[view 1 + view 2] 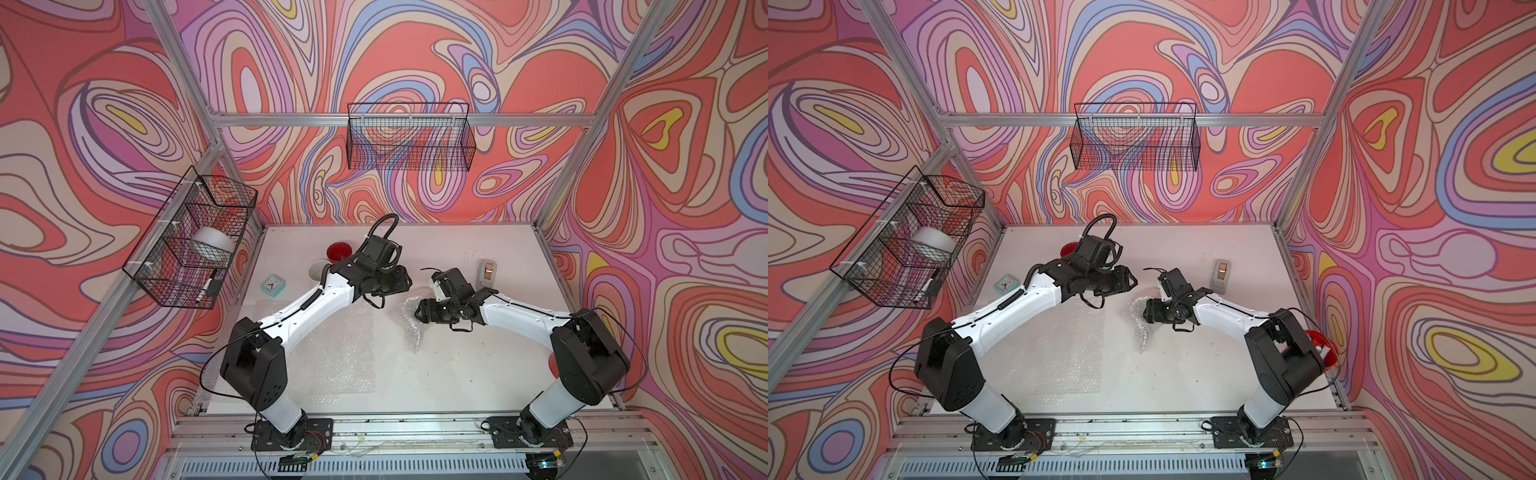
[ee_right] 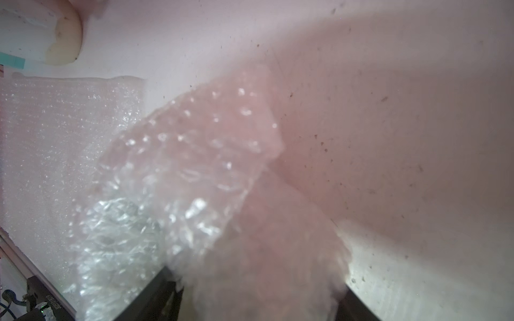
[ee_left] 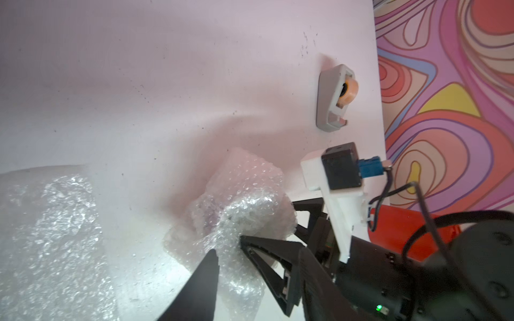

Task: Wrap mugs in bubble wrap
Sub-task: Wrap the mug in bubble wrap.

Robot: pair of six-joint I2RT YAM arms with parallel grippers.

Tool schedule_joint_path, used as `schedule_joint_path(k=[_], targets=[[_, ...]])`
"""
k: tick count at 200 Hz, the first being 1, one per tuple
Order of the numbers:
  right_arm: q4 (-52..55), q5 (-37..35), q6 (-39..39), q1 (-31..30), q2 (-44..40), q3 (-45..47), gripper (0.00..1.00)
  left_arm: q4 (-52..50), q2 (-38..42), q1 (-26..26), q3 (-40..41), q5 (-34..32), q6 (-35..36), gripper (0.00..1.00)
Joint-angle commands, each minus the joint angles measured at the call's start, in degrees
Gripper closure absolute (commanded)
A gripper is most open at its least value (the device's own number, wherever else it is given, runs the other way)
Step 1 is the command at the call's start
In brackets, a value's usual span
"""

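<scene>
Behind left gripper (image 1: pixel 408 281), under its arm: flat bubble wrap sheet (image 1: pixel 328 345), light, floppy, slick | between right gripper (image 2: pixel 256 278) fingers: wrapped bundle (image 3: pixel 244 200), not yet gripped; mug inside likely heavy, fragile, so hold across body, not loose wrap | left gripper: openness unclear

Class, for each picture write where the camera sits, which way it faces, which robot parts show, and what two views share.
Both top views: high above the near edge of the table, facing down and away; left arm and right arm show.
Left wrist: on the left arm, facing the wrapped bundle, right gripper and tape dispenser; both own fingers show.
Right wrist: on the right arm, facing the nearby bundle; both own fingers show.
Shared: both wrist views show the bundle and flat bubble wrap.
</scene>
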State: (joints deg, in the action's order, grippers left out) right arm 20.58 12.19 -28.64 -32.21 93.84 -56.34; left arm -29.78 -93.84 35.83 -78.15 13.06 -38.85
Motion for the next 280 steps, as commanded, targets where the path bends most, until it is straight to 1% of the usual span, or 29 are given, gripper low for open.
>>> schedule_joint_path(k=[1,32,74,102,174,194,238,260,273,280], targets=[[2.3,-2.8,1.2,0.4,1.8,-0.7,0.3,-6.1,-2.2,-0.1,1.8,-1.9,7.5,0.49],[2.6,-2.7,1.4,0.5,2.0,-1.0,0.3,-7.8,-3.7,-0.1,2.0,-2.7,10.0,0.48],[3.1,-2.8,1.7,0.5,2.0,-1.1,0.3,-7.3,-6.1,0.4,2.4,-1.3,10.6,0.47],[3.2,-2.8,1.7,0.5,2.4,-1.5,0.3,-6.0,-7.6,0.7,3.0,-0.1,10.2,0.46],[3.2,-2.8,1.8,0.5,3.3,-1.8,0.3,-4.5,-13.4,3.0,4.8,-0.7,7.9,0.46],[3.0,-2.9,1.8,0.5,3.5,-1.6,0.3,-5.5,-15.3,3.3,4.9,-2.0,6.7,0.42],[2.6,-2.8,1.8,0.5,3.9,-1.3,0.3,-7.8,-17.4,3.4,6.0,-4.7,4.8,0.29],[2.5,-2.8,1.8,0.5,4.0,-1.6,0.3,-9.2,-18.4,3.4,5.8,-5.3,4.5,0.2],[2.5,-2.9,1.8,0.5,4.0,-1.7,0.3,-9.6,-19.0,3.4,5.6,-5.6,4.1,0.19],[2.4,-2.9,1.8,0.5,4.1,-1.8,0.3,-9.7,-19.3,3.4,5.6,-5.5,3.9,0.21]])
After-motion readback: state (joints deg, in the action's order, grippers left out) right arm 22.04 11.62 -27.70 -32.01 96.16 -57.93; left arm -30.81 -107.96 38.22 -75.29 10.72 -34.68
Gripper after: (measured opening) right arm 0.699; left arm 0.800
